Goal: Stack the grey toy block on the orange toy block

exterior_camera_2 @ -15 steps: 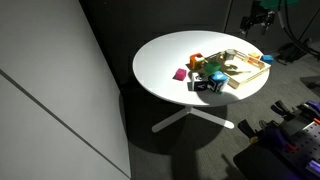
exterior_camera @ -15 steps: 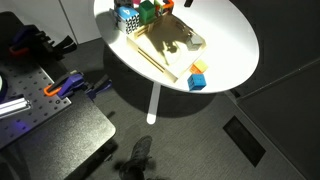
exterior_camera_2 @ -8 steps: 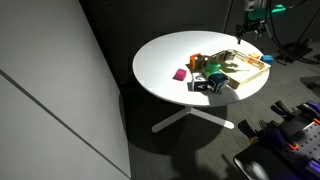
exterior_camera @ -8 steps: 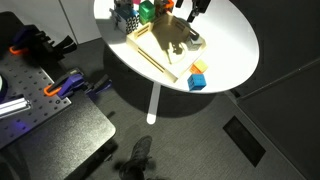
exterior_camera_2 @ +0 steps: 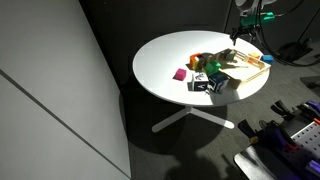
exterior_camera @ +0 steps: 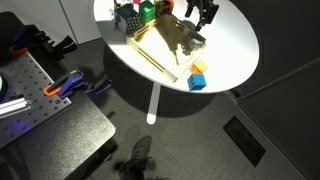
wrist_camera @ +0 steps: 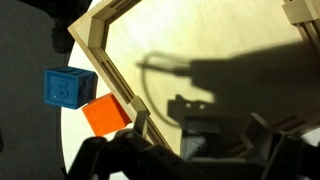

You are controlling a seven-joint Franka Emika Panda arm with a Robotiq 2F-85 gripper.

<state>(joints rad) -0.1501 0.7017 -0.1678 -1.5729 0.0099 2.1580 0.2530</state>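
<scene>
The grey toy block (wrist_camera: 205, 135) lies inside the wooden tray (wrist_camera: 108, 55), near its edge; it also shows in an exterior view (exterior_camera: 196, 41). My gripper (wrist_camera: 200, 158) is open and hovers just above the block, with a finger on each side and not touching it. It shows in both exterior views (exterior_camera: 201, 16) (exterior_camera_2: 243, 30). The orange toy block (wrist_camera: 105, 114) sits on the table just outside the tray frame, touching a blue cube (wrist_camera: 68, 88). Both cubes show near the table's edge in an exterior view, orange (exterior_camera: 197, 68) and blue (exterior_camera: 197, 83).
The white round table (exterior_camera: 235, 50) holds the wooden tray (exterior_camera: 150, 55) and a cluster of coloured blocks (exterior_camera: 135, 12) at its far end. A pink block (exterior_camera_2: 181, 74) lies apart from the cluster. The floor around the table is dark.
The gripper has come into view and moved down over the tray's corner, ending above the grey block. The blocks have not moved.
</scene>
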